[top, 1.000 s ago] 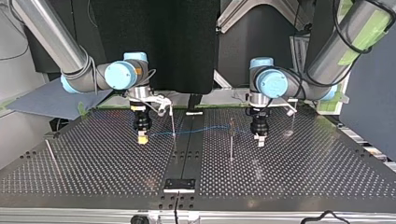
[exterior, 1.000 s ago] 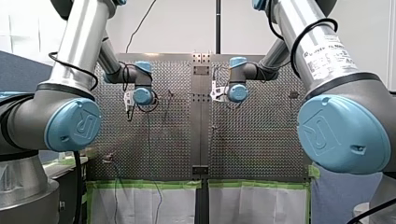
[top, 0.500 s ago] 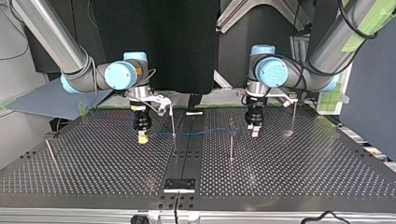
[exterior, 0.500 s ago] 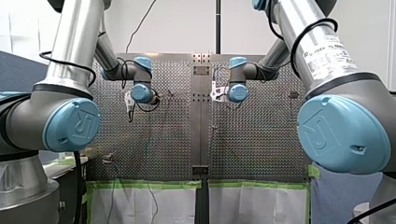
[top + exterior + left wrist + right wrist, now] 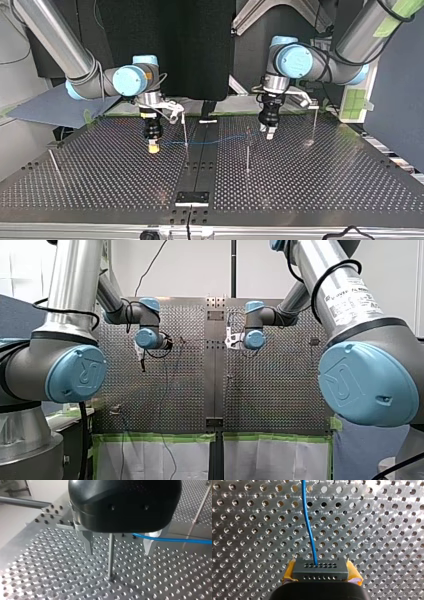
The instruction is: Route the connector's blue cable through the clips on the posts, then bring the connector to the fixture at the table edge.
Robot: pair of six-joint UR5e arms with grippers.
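Observation:
In the right wrist view my right gripper (image 5: 320,576) is shut on the dark grey connector (image 5: 320,568), held between yellow pads (image 5: 290,573). The blue cable (image 5: 309,525) runs from it over the perforated table. In the top view that gripper (image 5: 153,146) hovers at the left, and the cable (image 5: 215,141) passes a thin post (image 5: 185,131) towards a second post (image 5: 247,150). My left gripper (image 5: 268,131) hangs open just beside that second post. In the left wrist view the post (image 5: 110,555) stands between the metal fingers (image 5: 88,541), with the cable (image 5: 172,540) beside one of them.
A black fixture plate (image 5: 192,197) lies at the table's near edge in the top view, on the centre rail. Further thin posts stand at the far left (image 5: 54,162) and right (image 5: 314,125). Green-taped white sheets (image 5: 155,455) hang at the front view's lower edge.
My left gripper has moved leftward and farther back in the top view, closing in on the second post. My right gripper and the connector have stayed where they were.

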